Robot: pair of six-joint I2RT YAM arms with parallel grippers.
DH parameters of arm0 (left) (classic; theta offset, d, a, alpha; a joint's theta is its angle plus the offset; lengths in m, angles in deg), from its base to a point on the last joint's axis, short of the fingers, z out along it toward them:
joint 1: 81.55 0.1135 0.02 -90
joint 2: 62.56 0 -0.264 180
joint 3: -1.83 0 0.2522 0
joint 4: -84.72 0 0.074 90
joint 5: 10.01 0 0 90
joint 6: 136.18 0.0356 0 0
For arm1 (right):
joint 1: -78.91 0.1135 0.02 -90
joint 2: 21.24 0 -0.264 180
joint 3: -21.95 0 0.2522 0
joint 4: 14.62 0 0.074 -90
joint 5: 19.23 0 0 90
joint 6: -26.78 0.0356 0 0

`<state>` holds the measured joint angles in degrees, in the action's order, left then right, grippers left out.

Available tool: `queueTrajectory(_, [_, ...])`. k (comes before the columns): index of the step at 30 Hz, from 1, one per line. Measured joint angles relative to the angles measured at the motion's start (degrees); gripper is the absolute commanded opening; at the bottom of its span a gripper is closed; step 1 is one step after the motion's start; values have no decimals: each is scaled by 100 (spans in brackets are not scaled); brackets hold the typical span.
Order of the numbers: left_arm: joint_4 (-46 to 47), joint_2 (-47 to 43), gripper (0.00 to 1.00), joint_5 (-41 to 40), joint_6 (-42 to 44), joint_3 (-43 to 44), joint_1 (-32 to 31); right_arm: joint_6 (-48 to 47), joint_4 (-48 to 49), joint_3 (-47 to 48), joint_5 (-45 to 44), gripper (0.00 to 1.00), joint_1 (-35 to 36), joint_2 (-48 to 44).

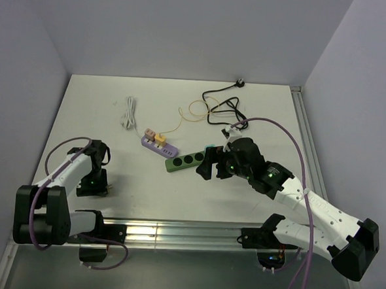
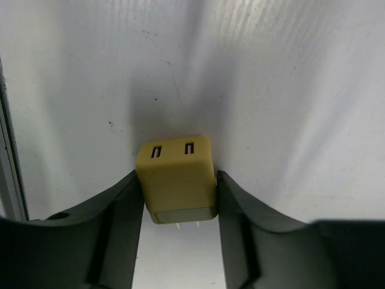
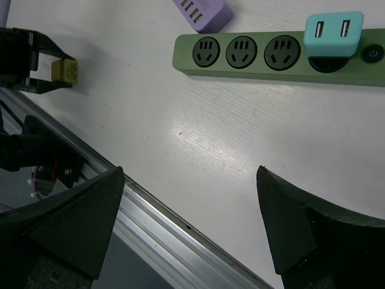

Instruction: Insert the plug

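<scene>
My left gripper (image 2: 178,180) is shut on a yellow two-port plug adapter (image 2: 175,174), fingers pressed to both its sides and its two ports toward the camera, low over the white table at the near left (image 1: 97,184). The green power strip (image 3: 240,54) has three free sockets and a teal adapter (image 3: 332,33) plugged in near its switch. In the top view the strip (image 1: 184,161) lies mid-table. My right gripper (image 3: 189,205) is open and empty, hovering just near of the strip (image 1: 211,166). The held plug also shows in the right wrist view (image 3: 64,70).
A purple USB hub (image 1: 159,144) with yellow and orange plugs lies left of the strip. A white cable (image 1: 128,113), a thin yellow wire (image 1: 194,110) and a black cord (image 1: 225,106) lie farther back. An aluminium rail (image 1: 174,234) runs along the near table edge.
</scene>
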<state>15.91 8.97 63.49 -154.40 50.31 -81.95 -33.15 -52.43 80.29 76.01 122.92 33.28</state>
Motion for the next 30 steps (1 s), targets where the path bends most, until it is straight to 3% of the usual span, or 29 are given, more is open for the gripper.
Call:
queueTrajectory(4, [17,-59,21,55,179,-42,2,2,-4,0,-28,97,0,0])
queueTrajectory(6, [39,-63,0,59,280,-44,4,2,-11,0,-52,97,0,2])
queueTrajectory(16, [317,-76,0,125,1578,-22,0,9,-94,70,-142,99,0,229])
queueTrajectory(21, [1091,-343,0,448,2684,-22,-125,26,-85,293,-133,100,0,470])
queueTrajectory(30, [3390,-2201,0,2380,4513,-343,-435,52,70,667,76,100,0,1108])
